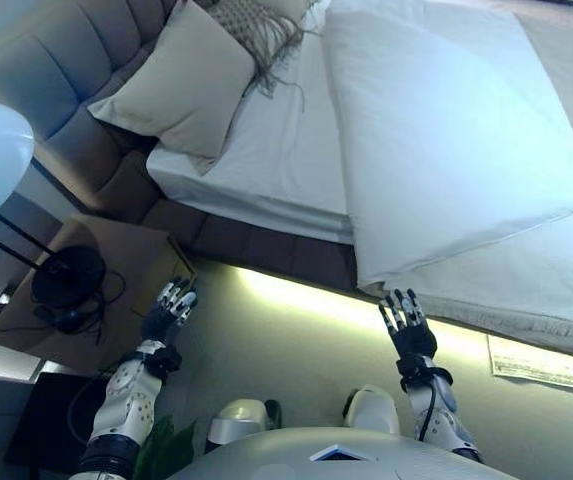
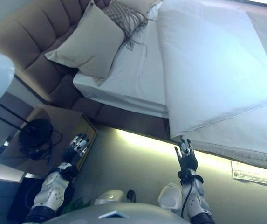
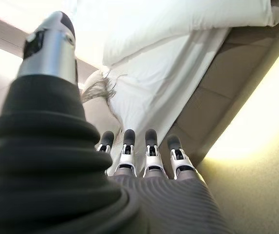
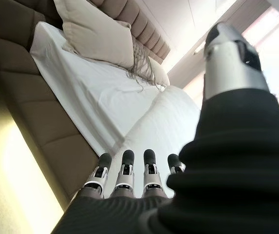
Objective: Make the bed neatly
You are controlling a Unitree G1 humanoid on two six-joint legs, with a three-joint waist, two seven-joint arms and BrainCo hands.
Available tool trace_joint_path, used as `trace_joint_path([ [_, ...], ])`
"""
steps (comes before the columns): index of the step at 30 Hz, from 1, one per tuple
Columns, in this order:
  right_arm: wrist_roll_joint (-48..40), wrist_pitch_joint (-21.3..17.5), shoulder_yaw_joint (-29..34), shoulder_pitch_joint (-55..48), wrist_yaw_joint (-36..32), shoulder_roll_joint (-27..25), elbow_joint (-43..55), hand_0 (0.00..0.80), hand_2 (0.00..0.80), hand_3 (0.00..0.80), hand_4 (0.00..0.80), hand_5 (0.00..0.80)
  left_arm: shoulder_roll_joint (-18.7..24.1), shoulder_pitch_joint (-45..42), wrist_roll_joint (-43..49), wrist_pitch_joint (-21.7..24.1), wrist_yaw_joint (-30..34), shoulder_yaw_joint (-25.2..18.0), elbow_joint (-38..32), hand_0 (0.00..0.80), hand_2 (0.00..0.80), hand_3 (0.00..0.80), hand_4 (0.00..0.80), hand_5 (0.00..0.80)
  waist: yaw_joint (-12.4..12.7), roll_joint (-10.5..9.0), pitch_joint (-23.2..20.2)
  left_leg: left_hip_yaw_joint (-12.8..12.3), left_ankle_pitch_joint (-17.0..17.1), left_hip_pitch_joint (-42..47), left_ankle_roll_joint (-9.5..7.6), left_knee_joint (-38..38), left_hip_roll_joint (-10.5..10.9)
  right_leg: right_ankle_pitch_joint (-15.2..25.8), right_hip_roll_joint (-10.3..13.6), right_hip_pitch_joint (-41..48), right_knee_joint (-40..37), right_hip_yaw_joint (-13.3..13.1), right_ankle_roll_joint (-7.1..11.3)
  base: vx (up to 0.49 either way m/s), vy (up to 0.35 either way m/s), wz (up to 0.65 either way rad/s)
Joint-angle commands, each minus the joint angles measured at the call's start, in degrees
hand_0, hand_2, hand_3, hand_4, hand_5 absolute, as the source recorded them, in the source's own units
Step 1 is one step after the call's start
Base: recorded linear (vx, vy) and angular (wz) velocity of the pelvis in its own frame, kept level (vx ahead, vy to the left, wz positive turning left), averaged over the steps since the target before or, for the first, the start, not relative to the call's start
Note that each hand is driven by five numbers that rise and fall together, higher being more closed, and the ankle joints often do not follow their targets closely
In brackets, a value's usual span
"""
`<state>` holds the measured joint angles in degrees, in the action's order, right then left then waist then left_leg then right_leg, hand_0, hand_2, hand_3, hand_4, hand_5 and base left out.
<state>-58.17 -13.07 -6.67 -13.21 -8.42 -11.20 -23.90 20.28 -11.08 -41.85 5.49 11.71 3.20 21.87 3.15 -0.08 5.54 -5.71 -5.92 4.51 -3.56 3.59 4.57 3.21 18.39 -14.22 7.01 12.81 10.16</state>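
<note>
Your right hand [image 1: 406,325] is held up with its fingers straight and spread, holding nothing; its wrist view shows the dark tips in an even row. Just past those fingertips hangs the lower edge of the thick white folded duvet [image 1: 446,150], which drapes over the near side of the bed, close to the hand but apart from it. Beyond the duvet's edge you see the white fitted sheet [image 1: 286,150] lying bare, with the dark padded bed frame [image 1: 266,245] under it.

Your left hand [image 1: 171,305] is likewise open and empty, fingers straight (well apart from the bedding). Right beside it stands the brown wooden bedside table [image 1: 141,250], carrying a round black lamp base [image 1: 68,275] with looping black cord. Farther from both hands, a large beige square pillow [image 1: 181,80] leans on the grey tufted headboard [image 1: 76,70], and a grey fringed cushion [image 1: 256,25] lies just behind it.
</note>
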Motion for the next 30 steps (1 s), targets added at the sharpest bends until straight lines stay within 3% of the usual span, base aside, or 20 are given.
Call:
trace_joint_path([
  [1, -0.3, -0.3, 1.9, 2.2, -2.7, -0.6, 0.4, 0.0, 0.0, 0.0, 0.0, 0.0, 1.8, 0.4, -1.1, 2.0, 2.2, -2.6, -3.1, 0.0, 0.0, 0.0, 0.0, 0.0, -1.3, -2.1, -0.5, 1.1, -7.7, 1.1, -0.58, 3.9, 0.1, 14.3, -0.3, 1.5, -11.8, -0.1, 1.62, 0.359, -0.227, -0.07],
  [5, 0.5, 1.0, 2.5, -0.3, -4.5, -0.4, 0.7, 0.0, 0.0, 0.0, 0.0, 0.0, 1.6, -1.1, -0.5, 1.6, 3.6, -4.2, -2.3, 0.0, 0.0, 0.0, 0.0, 0.0, -1.8, -2.98, -0.9, 2.1, -9.6, 2.7, -0.46, 5.4, -1.4, 14.4, -0.1, 0.8, -8.7, -1.0, 1.69, 0.399, -0.272, 0.09],
  [8, 0.6, 1.7, 3.2, -1.9, -3.7, -0.8, 1.1, 0.0, 0.0, 0.0, 0.0, 0.0, 1.7, -4.2, -0.7, 0.5, 4.2, -5.0, -4.2, 0.0, 0.0, 0.0, 0.0, 0.0, -1.3, -3.47, -1.5, 3.3, -10.1, 3.3, 1.29, 7.0, -4.1, 11.8, -0.7, 2.7, -7.0, -1.8, 2.3, 0.472, -0.408, 0.57],
  [11, -0.3, 3.1, 2.1, -2.4, -1.1, -2.4, 4.4, 0.0, 0.0, 0.0, 0.0, 0.0, 1.6, -5.9, -3.2, -1.6, 6.1, -6.2, -5.2, 0.0, 0.0, 0.0, 0.0, 0.0, -1.4, -2.7, -1.9, 3.9, -4.8, 3.6, 4.22, 8.7, -9.0, 7.8, -3.4, 3.4, -3.1, -2.5, 1.0, 0.336, -0.378, 0.21],
  [14, -0.8, 3.7, 1.1, -1.5, -1.3, -3.8, 3.5, 0.0, 0.0, 0.0, 0.0, 0.0, 0.6, -6.8, -4.4, -1.4, 7.3, -4.8, -5.5, 0.0, 0.0, 0.0, 0.0, 0.0, -1.1, -2.16, -2.4, 5.5, 2.1, 2.9, 5.53, 11.7, -11.2, 4.0, -7.4, 5.2, -1.9, -2.1, -1.65, 0.316, -0.382, 0.19],
  [16, -1.5, 3.6, 0.7, -0.6, -1.3, -4.9, 2.9, 0.0, 0.0, 0.0, 0.0, 0.0, -0.3, -6.6, -4.8, -0.8, 7.0, -2.4, -6.7, 0.0, 0.0, 0.0, 0.0, 0.0, -1.0, -1.76, -2.6, 4.4, 7.5, 1.4, 6.46, 16.1, -12.8, 1.6, -10.1, 7.3, -2.4, -0.3, -4.31, 0.232, -0.339, -0.14],
  [17, -1.8, 3.2, 0.5, -0.2, -1.4, -5.2, 2.4, 0.0, 0.0, 0.0, 0.0, 0.0, -0.5, -6.2, -5.0, -0.6, 6.9, -1.6, -7.2, 0.0, 0.0, 0.0, 0.0, 0.0, -1.2, -2.24, -2.7, 3.5, 8.8, -0.2, 6.22, 18.9, -12.8, 0.9, -10.5, 7.9, -2.6, 0.3, -5.33, 0.153, -0.286, -0.14],
  [21, -4.3, 2.6, 0.5, 0.6, -2.8, -6.0, 1.3, 0.0, 0.0, 0.0, 0.0, 0.0, -1.0, -4.0, -3.9, -0.4, 5.9, 1.8, -6.5, 0.0, 0.0, 0.0, 0.0, 0.0, -1.4, -3.03, -1.3, 0.2, 8.4, -8.2, 4.55, 27.7, -13.6, -1.9, -13.0, 10.2, -2.0, 1.6, -8.19, 0.145, -0.296, 0.01],
  [25, -3.0, 3.4, 0.0, -1.1, -2.4, -5.6, 3.4, 0.0, 0.0, 0.0, 0.0, 0.0, -0.9, -2.9, -2.5, -0.9, 5.1, 3.4, -4.8, 0.0, 0.0, 0.0, 0.0, 0.0, -2.5, -2.26, -0.8, -2.7, 10.6, -8.1, 5.93, 18.0, -13.9, -3.6, -14.0, 12.3, -1.9, 2.6, -7.78, 0.169, -0.04, 0.09],
  [30, -4.8, 1.8, 0.1, -4.5, -2.7, -6.5, 6.4, 0.0, 0.0, 0.0, 0.0, 0.0, -1.1, -1.9, -3.0, -1.1, 4.6, 3.1, -3.5, 0.0, 0.0, 0.0, 0.0, 0.0, -1.2, -0.04, -0.4, 1.3, 19.5, -12.2, 9.85, -1.6, -14.4, -5.6, -15.1, 17.0, -4.5, 1.1, -6.75, 0.231, 0.062, 0.18],
])
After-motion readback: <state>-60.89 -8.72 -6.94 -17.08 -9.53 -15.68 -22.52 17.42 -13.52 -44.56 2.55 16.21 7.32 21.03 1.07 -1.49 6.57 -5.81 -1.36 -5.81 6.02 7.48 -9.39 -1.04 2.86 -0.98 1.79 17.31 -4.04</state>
